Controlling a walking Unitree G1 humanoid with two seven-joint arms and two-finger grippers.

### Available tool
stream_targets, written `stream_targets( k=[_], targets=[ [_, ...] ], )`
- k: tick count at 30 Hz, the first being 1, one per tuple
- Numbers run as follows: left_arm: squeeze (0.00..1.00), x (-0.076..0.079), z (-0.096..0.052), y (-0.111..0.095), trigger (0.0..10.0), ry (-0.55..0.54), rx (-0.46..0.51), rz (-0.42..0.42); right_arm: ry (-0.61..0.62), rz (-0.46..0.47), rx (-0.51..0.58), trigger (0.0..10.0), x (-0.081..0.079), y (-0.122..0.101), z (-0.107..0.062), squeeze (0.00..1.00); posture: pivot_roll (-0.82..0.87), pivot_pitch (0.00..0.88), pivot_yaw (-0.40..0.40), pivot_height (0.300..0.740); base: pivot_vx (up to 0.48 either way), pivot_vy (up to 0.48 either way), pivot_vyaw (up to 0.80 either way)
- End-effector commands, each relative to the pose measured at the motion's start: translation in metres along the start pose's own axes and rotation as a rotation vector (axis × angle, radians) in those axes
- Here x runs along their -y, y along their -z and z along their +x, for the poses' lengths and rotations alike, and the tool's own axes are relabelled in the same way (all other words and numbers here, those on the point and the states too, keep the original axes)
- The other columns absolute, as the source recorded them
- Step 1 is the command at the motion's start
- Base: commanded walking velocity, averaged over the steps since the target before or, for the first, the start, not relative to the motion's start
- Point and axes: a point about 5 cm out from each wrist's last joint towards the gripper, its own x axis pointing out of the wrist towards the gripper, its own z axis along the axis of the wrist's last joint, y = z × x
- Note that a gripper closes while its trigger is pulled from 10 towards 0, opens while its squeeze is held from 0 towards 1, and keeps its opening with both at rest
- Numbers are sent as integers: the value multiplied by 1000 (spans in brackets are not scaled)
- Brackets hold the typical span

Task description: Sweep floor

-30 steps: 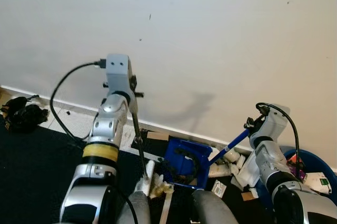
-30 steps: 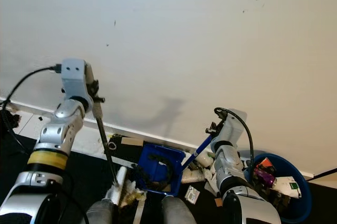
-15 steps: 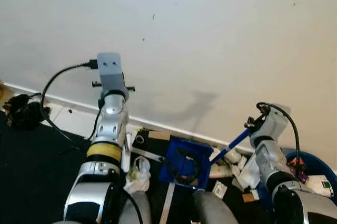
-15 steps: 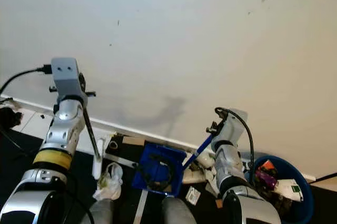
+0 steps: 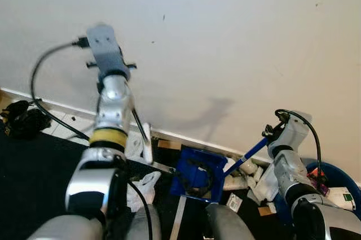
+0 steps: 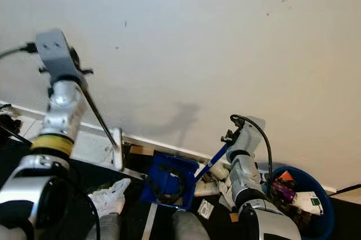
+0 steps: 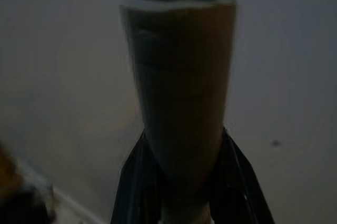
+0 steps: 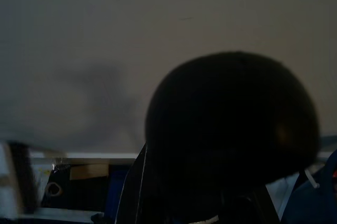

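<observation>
slanting down from the left gripper [image 7: 181, 203], whose fingers clamped its top end, the broom handle [image 6: 100, 118] ran to a whitish head [image 6: 118, 148] just left of the blue dustpan [image 6: 167, 179]. the right gripper [image 8: 221, 208], nearer, gripped the dustpan's blue handle [image 6: 213, 160].

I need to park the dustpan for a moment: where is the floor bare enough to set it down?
Bare floor: the dark patch between the black bundle and the left arm. Crowded: around the blue dustpan, the white scraps along the baseboard, and the blue bin.
</observation>
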Motion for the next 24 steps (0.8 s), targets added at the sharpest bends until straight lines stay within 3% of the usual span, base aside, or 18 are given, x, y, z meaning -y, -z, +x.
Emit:
stream_targets(
  k=[1, 2, 5, 7, 12, 14, 15, 17, 18, 19, 20, 22, 24],
  targets=[
    [0, -21, 2, 0, 10000, 12, -43, 187, 9, 0, -63, 10000, 4, 13, -5, 0, 137, 48, -71, 740, 0, 0, 0],
    [0, -21, 2, 0, 10000, 12, -43, 187, 9, 0, -63, 10000, 4, 13, -5, 0, 137, 48, -71, 740, 0, 0, 0],
    [0, -56, -7, 16, 10000, -38, -154, 254, 5, 2, -68, 10000, 4, 13, -5, 0, 142, 46, -75, 740, 0, 0, 0],
    [0, -70, -13, 23, 10000, -69, -203, 258, 3, 2, -71, 10000, 3, 14, -5, 0, 143, 45, -77, 740, 0, 0, 0],
    [0, -76, -26, 38, 10000, -83, -305, 209, -5, 1, -76, 10000, 2, 14, -4, 0, 151, 43, -82, 740, 0, 0, 0],
    [0, -72, -31, 46, 10000, -71, -343, 171, -8, 0, -78, 10000, 1, 13, -4, 0, 161, 43, -87, 740, 0, 0, 0],
    [0, -62, -37, 57, 10000, -50, -372, 122, -11, -1, -79, 10000, 0, 13, -3, 0, 163, 42, -89, 740, 0, 0, 0],
    [0, -37, -46, 71, 10000, -13, -370, -50, -19, -1, -78, 10000, -3, 12, -2, 0, 163, 42, -92, 740, 0, 0, 0],
    [0, -37, -46, 71, 10000, -13, -370, -50, -19, -1, -78, 10000, -3, 12, -2, 0, 163, 42, -92, 740, 0, 0, 0],
    [0, -17, -52, 78, 10000, -38, -348, -170, -26, -4, -76, 10000, -4, 10, -1, 0, 161, 41, -93, 740, 0, 0, 0],
    [0, -17, -52, 78, 10000, -38, -348, -170, -26, -4, -76, 10000, -4, 10, -1, 0, 161, 41, -93, 740, 0, 0, 0],
    [0, 0, -55, 80, 10000, -47, -339, -237, -29, -5, -74, 10000, -5, 10, -1, 0, 159, 41, -90, 740, 0, 0, 0],
    [0, 7, -57, 79, 10000, -43, -335, -250, -29, -5, -72, 10000, -5, 9, -1, 0, 157, 41, -89, 740, 0, 0, 0]
  ],
)
